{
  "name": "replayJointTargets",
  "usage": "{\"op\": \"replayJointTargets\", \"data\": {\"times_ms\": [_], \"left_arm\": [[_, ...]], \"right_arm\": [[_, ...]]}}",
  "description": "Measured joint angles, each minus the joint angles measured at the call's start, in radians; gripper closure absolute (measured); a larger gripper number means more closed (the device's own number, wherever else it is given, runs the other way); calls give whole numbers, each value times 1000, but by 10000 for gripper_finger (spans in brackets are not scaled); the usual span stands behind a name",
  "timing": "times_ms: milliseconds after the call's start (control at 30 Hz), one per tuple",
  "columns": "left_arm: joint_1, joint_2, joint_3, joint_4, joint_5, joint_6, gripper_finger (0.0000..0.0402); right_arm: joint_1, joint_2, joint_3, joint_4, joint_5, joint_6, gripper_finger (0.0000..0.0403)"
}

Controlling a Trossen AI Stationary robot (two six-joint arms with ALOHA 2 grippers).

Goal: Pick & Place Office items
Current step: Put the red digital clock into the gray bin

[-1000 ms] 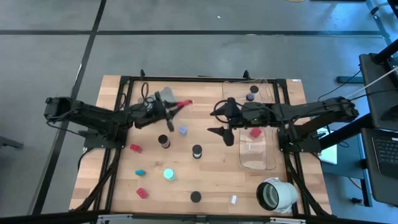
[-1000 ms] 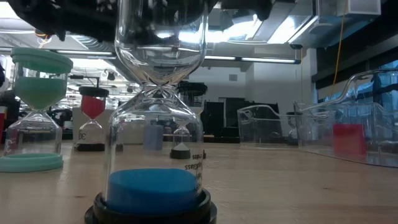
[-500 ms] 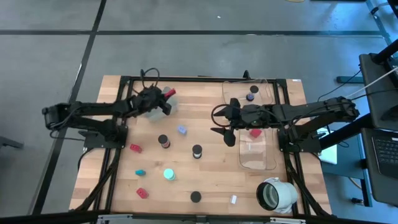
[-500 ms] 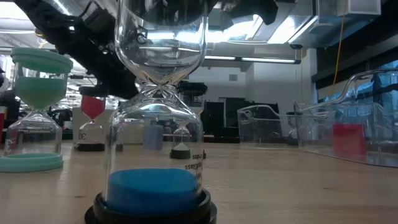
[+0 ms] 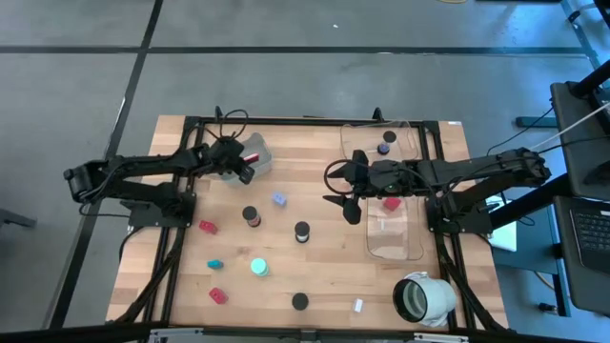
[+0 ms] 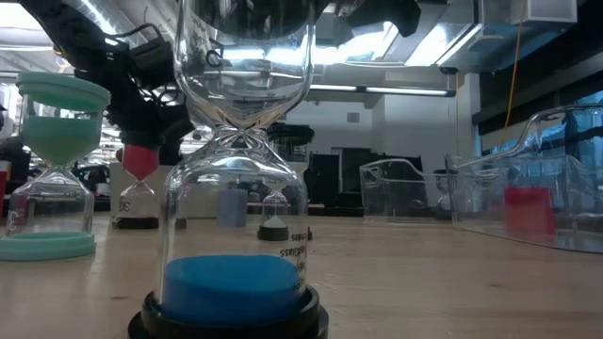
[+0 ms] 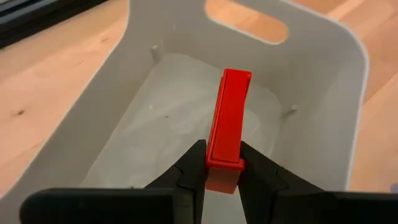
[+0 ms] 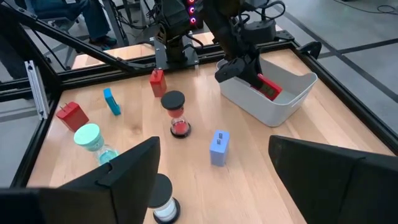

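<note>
High view looks straight down; low view sits at tabletop level, nearly against a blue-sand glass hourglass (image 6: 240,188); both wrist views share the grey plastic tray (image 8: 273,99) — the left from close above

Grey floor (image 5: 76,86) with dark seam lines; ceiling strip lights (image 6: 377,89); wooden table (image 5: 315,267).

Even overhead light, soft shadows.
From above, my table (image 5: 315,276) is evenly lit and sharp. At table height the blue-sand hourglass (image 6: 237,179) looms bulging, ceiling strips glaring through its glass. My left wrist view blurs beyond the red block (image 7: 227,127).
</note>
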Motion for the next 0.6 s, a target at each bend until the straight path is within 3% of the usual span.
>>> {"op": "replayJointTargets", "data": {"times_ms": [600], "left_arm": [[5, 0, 0, -9, -2, 34, 313]], "right_arm": [[0, 0, 0, -2, 0, 1, 102]]}}
